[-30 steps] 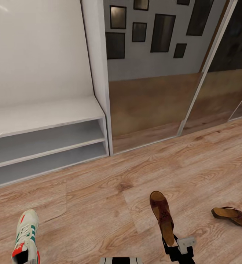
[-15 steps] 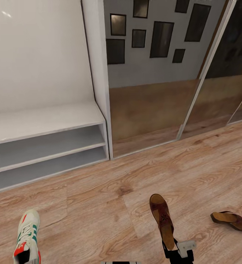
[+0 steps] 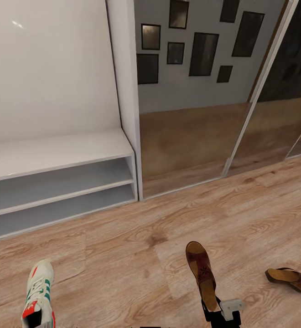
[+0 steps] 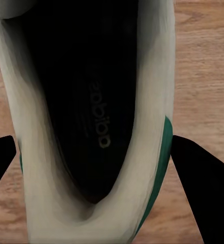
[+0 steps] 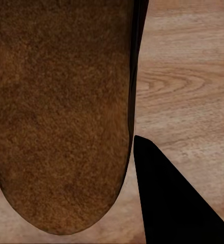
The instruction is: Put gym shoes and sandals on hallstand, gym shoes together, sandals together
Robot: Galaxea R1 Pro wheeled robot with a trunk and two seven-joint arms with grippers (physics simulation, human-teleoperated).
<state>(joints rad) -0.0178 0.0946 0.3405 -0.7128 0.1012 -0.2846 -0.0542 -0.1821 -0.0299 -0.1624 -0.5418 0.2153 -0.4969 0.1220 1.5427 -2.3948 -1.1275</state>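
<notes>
A cream gym shoe (image 3: 38, 294) with green stripes hangs low at the left of the head view. My left gripper (image 4: 91, 145) is shut on the heel of that gym shoe (image 4: 35, 152), one black finger (image 4: 0, 160) on each side. My right gripper (image 3: 214, 310) is shut on the heel of a brown sandal (image 3: 201, 273), toe pointing away; the same sandal (image 5: 56, 117) shows beside a black finger (image 5: 168, 198). A second sandal (image 3: 290, 279) lies on the corridor floor (image 3: 123, 255) at the far right. The pale grey hallstand (image 3: 54, 152) stands ahead on the left, its bench and both shelf rows bare.
Right of the hallstand, a mirrored sliding-door wall (image 3: 187, 136) with a pale frame post (image 3: 125, 91) meets the floor. Wood-plank floor stretches between me and the rack.
The camera has moved: hallstand, floor and the lying sandal sit lower in the picture. The gym shoe and the held sandal keep nearly the same place in the view, still gripped.
</notes>
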